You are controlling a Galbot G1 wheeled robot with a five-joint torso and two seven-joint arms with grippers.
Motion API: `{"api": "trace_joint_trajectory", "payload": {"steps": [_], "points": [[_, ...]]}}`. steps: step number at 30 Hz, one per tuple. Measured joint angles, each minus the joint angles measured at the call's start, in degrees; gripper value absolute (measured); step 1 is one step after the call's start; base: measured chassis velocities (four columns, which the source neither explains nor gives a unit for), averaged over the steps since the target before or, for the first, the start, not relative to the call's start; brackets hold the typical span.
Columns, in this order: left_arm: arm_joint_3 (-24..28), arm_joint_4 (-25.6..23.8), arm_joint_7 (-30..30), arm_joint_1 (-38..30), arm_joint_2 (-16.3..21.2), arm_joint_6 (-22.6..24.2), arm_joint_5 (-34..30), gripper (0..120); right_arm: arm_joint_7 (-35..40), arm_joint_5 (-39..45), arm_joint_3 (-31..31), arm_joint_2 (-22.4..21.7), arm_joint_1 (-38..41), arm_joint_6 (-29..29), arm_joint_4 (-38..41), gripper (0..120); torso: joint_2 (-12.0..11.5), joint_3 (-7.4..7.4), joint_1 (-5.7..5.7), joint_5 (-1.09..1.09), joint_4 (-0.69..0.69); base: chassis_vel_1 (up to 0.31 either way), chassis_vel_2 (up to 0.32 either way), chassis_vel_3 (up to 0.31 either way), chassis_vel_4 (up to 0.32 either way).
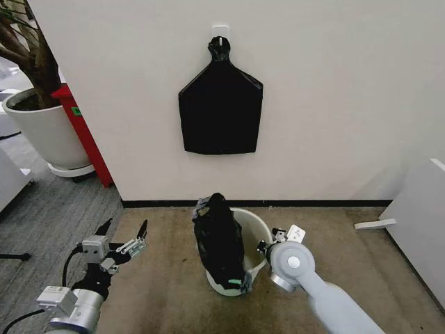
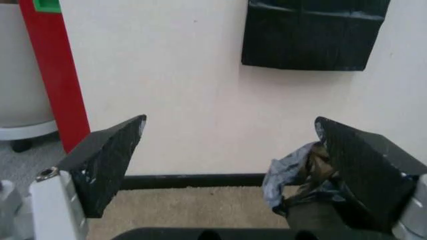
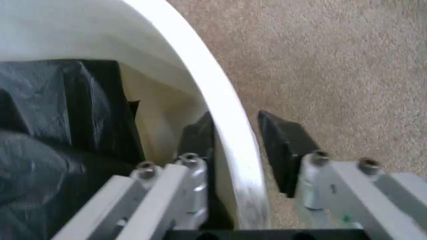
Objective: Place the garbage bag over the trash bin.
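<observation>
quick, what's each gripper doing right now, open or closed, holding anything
Left gripper: open, empty, left of the trash bin.
Right gripper: open, jaws straddling the bin's rim, not clamped.

- We see a thin black plastic garbage bag (image 1: pixel 219 240), glossy and crinkled.
- The round cream-white plastic trash bin (image 1: pixel 259 226) looks smooth-walled.
- The beige carpet floor (image 3: pixel 333 65) looks rough and matt.
- We see bare metal links on the right gripper (image 3: pixel 233 150).
</observation>
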Motion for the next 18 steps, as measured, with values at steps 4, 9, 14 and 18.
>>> {"api": "trace_joint_trajectory", "payload": {"steps": [4,9,14,18], "points": [[-0.1,-0.68,0.4,0.23,0.0,-0.32,-0.23,100,-0.55,0.41,0.28,-1.83,0.13,-0.74,1.17,41,0.0,0.0,0.0,0.0,0.0,0.0,0.0,0.0,0.0],[0.54,-1.05,-0.74,-0.37,2.11,2.27,-1.41,100,-5.52,-0.65,4.31,-4.45,-1.4,-2.78,5.0,57,0.0,0.0,0.0,0.0,0.01,0.0,0.0,0.0,0.0],[1.65,-0.49,-2.1,-2.23,5.84,4.53,-4.04,100,-20.7,-9.82,9.18,-6.76,-6.38,-5.26,7.9,75,0.0,0.0,0.0,0.0,-0.01,0.0,0.0,0.0,0.0],[3.66,0.47,-3.96,-4.79,11.27,7.63,-7.76,100,-36.61,-30.49,11.4,-7.47,-11.9,-0.32,7.77,89,0.0,0.0,0.0,0.0,-0.01,0.0,0.0,0.0,0.0]]}}
